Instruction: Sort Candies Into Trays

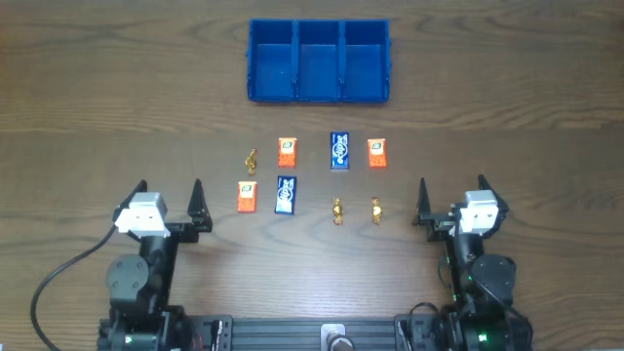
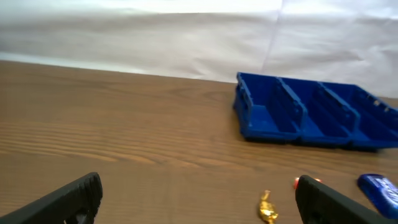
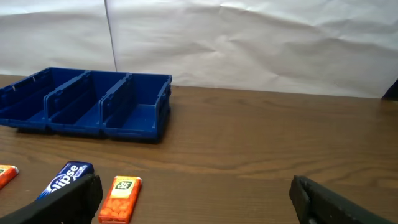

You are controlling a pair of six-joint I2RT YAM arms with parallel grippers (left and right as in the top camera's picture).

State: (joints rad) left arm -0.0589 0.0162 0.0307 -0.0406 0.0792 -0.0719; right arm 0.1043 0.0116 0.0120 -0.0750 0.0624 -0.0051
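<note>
Overhead, you see the blue tray (image 1: 319,95) at the far middle of the worktop (image 1: 97,107). The candies lie in two rows nearer the arms: orange boxes (image 1: 287,152), blue bars (image 1: 339,151) and gold sweets (image 1: 337,211). The left gripper (image 1: 170,200) and right gripper (image 1: 453,200) flank the near row, fingers spread wide and holding nothing. In your left wrist view, one gold sweet (image 2: 268,208) lies nearer than the tray (image 2: 245,109). In your right wrist view, an orange box (image 3: 120,198) lies just beside a blue bar (image 3: 65,177).
</note>
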